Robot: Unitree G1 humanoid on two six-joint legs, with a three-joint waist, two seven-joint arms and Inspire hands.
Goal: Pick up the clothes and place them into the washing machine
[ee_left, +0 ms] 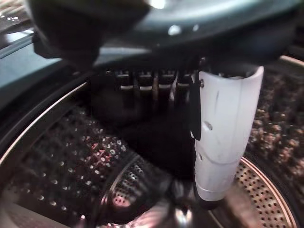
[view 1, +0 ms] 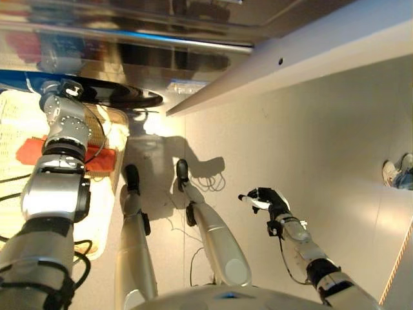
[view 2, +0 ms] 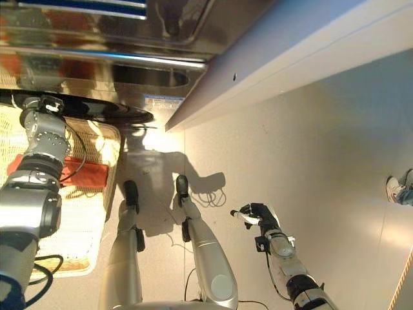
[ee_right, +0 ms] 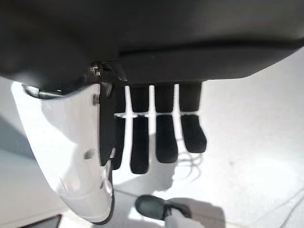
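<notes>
The washing machine (view 1: 122,95) stands at the upper left with its dark round opening facing me. My left hand (ee_left: 223,142) is inside the perforated steel drum (ee_left: 57,156); its fingers curl on a dark cloth (ee_left: 156,142) that hangs toward the drum's floor, and the white-covered thumb is straight beside it. A red cloth (view 1: 103,160) lies in the woven laundry basket (view 1: 19,123) on the floor at the left, under that arm. My right hand (view 1: 268,200) hangs low at the right over bare floor, its fingers (ee_right: 164,137) straight and holding nothing.
A long white ledge (view 1: 290,58) runs from the machine toward the upper right. A person's shoes (view 1: 397,173) show at the right edge. Pale floor lies between the basket and my right hand.
</notes>
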